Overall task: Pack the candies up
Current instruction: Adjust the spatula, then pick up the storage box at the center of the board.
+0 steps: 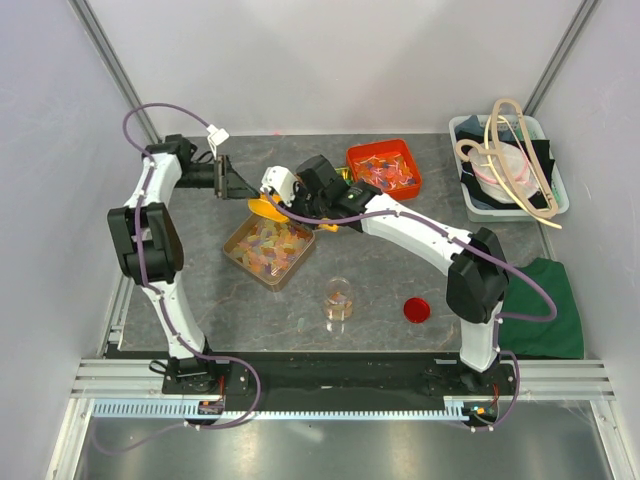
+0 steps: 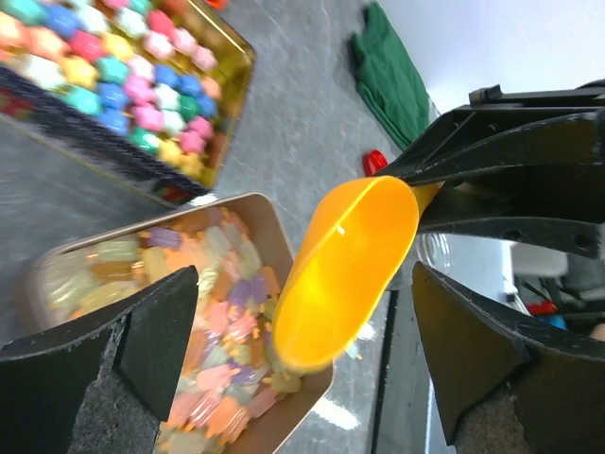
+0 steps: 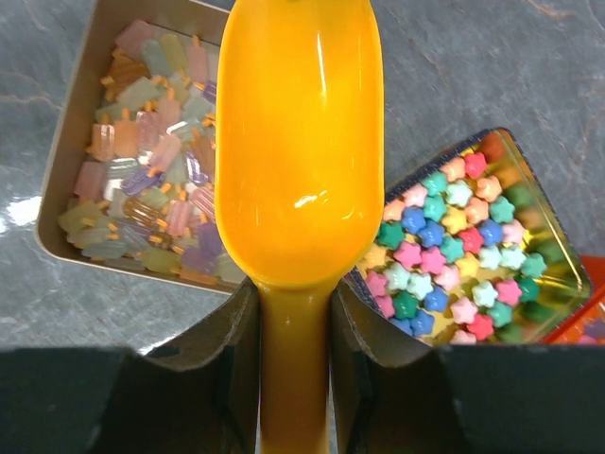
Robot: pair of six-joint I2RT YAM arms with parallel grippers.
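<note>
Right gripper (image 3: 295, 331) tight around scoop (image 3: 298, 142), apparently over candies (image 3: 151, 161).

Arms: 2, the left arm (image 1: 165, 285) and the right arm (image 1: 415, 232), each with smooth white shells between bulky black joint housings.
Cables: 1 purple cable (image 1: 150, 110) runs along each arm from base to wrist; the left arm's ends in a white connector (image 1: 217, 134).
Bases: black mounts (image 1: 195, 372) bolted to a silver slotted rail (image 1: 300, 388).
End effectors: the left end effector (image 1: 232, 182) and the right end effector (image 3: 295, 326), each with 2 matte black, wedge-shaped fingers (image 2: 104, 378).
</note>
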